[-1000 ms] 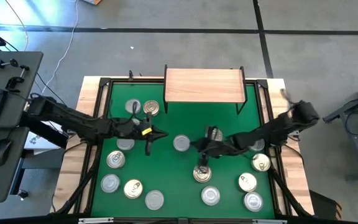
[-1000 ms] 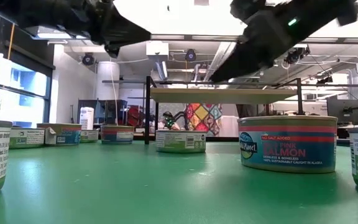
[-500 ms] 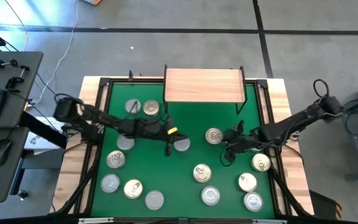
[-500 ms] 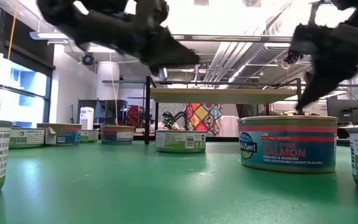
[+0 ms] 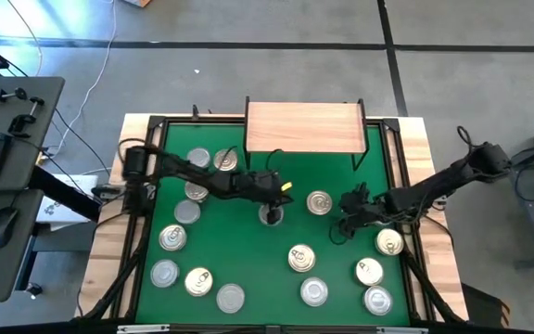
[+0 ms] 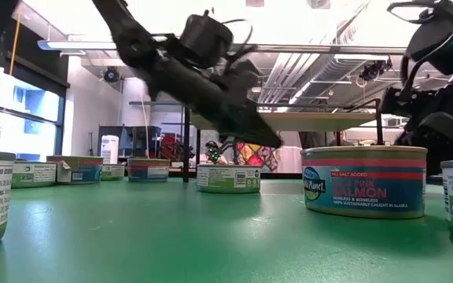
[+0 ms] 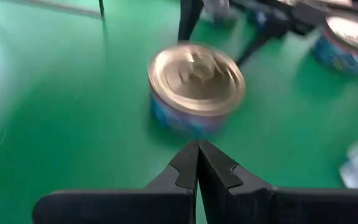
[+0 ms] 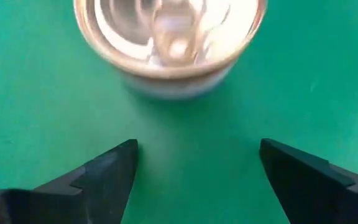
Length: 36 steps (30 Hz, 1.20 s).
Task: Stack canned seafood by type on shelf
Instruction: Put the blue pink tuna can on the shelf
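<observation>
Over the green mat (image 5: 248,269), seen from the high view, the left pincer (image 5: 284,188) reached toward the middle, shut and empty, just beside a silver-lidded tin (image 5: 271,215). The right pincer (image 5: 343,213) sat right of centre, near a gold-lidded tin (image 5: 319,202), probably lining up on it. The shelf (image 5: 304,127) stood bare at the far edge of the tabletop; all the tins lay scattered on the mat, so stacking was not yet begun.

Low view: the left arm's pincer (image 6: 270,137) slanted down above the tins; a salmon tin (image 6: 364,181) stood in front of the shelf (image 6: 285,120).

Left wrist view: its fingers (image 7: 188,168) were pressed together, holding nothing, aimed at a gold-lidded tin (image 7: 196,87).

Right wrist view: the fingers (image 8: 107,174) stood wide apart with the pull-tab tin (image 8: 169,40) ahead of the gap, untouched; likely spread to straddle it.
</observation>
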Tool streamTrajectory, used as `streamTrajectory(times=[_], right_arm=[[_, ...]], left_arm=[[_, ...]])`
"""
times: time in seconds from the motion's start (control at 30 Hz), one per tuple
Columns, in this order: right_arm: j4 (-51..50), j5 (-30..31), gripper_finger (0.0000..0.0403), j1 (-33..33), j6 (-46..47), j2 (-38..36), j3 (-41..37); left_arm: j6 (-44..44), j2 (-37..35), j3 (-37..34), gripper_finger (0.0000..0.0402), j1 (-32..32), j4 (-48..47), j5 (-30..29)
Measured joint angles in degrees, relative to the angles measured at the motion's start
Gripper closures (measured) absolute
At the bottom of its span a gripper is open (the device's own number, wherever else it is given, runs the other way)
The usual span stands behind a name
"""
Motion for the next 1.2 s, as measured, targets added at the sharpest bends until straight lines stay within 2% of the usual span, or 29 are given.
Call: streamTrajectory(times=[0.17,0.33,0.6,0.9,1.07,1.2], right_arm=[[13.35,3.28,0.0071,-0.84,-10.82,1.9,-3.21],[22.27,1.47,0.0071,-3.02,-16.51,4.66,-3.99],[30.35,-7.54,0.007,-8.26,-19.67,11.72,-3.13],[40.54,-4.98,0.007,-9.04,-20.58,19.32,-2.74],[41.76,-4.81,0.007,-8.94,-18.22,20.59,-2.62],[40.43,-4.09,0.0071,-7.15,-15.21,20.02,-2.43]], left_arm=[[-0.46,4.46,2.9,0.0401,1.89,-0.13,1.53],[-0.92,8.28,5.84,0.0402,2.53,-1.18,3.26],[-0.29,11.82,9.99,0.0401,2.33,-1.23,5.63],[-0.42,13.55,11.41,0.0401,2.39,-2.23,4.26],[-0.43,13.7,11.34,0.0401,2.37,-2.15,3.88],[0.32,11.39,11.63,0.0401,1.96,-7.81,2.55]])
